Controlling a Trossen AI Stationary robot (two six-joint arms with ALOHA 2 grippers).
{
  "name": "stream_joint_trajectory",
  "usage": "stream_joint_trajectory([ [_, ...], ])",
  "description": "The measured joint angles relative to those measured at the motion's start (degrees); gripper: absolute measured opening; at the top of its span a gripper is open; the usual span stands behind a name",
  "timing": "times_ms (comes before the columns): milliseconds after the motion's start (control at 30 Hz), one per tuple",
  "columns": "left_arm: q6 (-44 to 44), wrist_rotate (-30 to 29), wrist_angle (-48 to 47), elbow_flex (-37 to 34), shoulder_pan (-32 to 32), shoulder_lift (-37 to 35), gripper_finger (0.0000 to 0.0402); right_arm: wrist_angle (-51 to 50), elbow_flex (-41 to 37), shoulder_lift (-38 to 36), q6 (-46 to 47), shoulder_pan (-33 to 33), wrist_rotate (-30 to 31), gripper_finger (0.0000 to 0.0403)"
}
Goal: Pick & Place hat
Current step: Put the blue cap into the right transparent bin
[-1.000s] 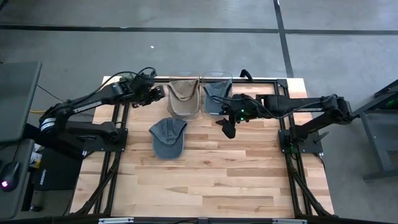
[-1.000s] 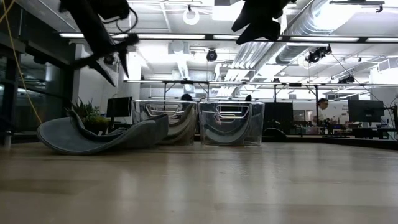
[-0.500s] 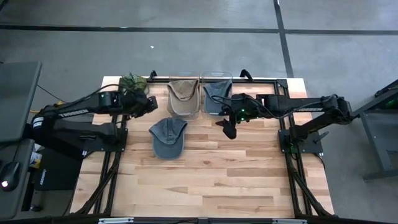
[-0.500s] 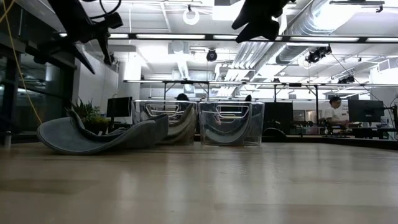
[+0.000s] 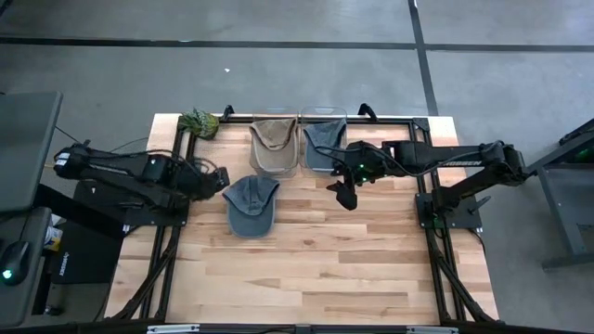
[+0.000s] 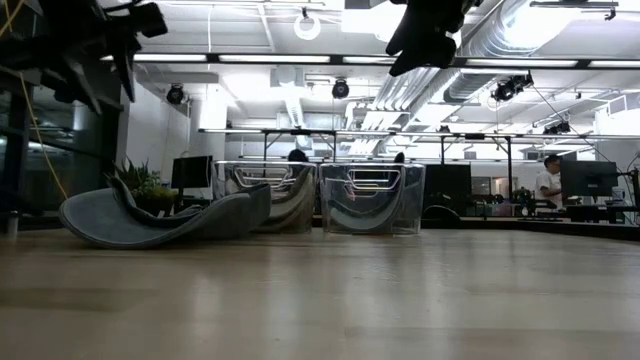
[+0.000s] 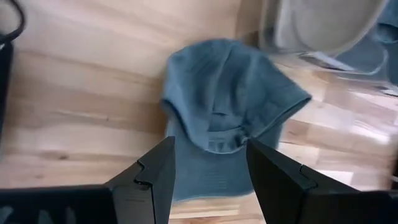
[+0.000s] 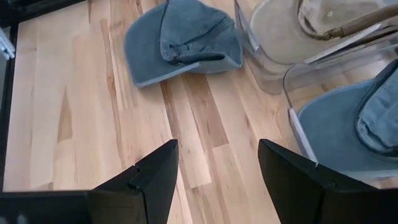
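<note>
The wooden table carries everything I work with, and I place the rest by the blue-grey hat lying flat on it, left of the middle. Behind the hat, at the table's far edge, stand two clear bins side by side: the one directly behind it holds a tan hat, and the next one along to the right holds another blue-grey hat. A small green plant sits at the far left corner, well away from the hat.

My left gripper hangs just to the left of the hat, above the boards, fingers spread apart with nothing between them; through my left wrist camera the hat lies right ahead of those fingers. My right gripper hovers well to the right of the hat, near the bin with the blue-grey hat, its fingers also parted and holding nothing.
</note>
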Motion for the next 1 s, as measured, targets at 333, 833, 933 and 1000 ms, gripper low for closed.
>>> stream_joint_trajectory([
  [333,-14.1,-0.6,-2.9,0.0,-10.6,7.1,0.0175,-0.9,0.0,0.0,-0.5,0.0,-0.9,0.0216],
  [833,-23.1,0.9,0.1,-0.5,-13.2,16.0,0.0274,-0.8,0.0,0.0,-1.7,0.9,-1.8,0.0216],
  [933,-27.1,0.5,0.6,-2.5,-13.2,16.4,0.0311,-0.8,0.0,0.0,-1.7,1.3,-1.8,0.0216],
  [1000,-28.9,0.3,1.8,-4.5,-13.2,16.7,0.0326,-0.6,0.0,0.0,-1.8,1.7,-1.7,0.0216],
])
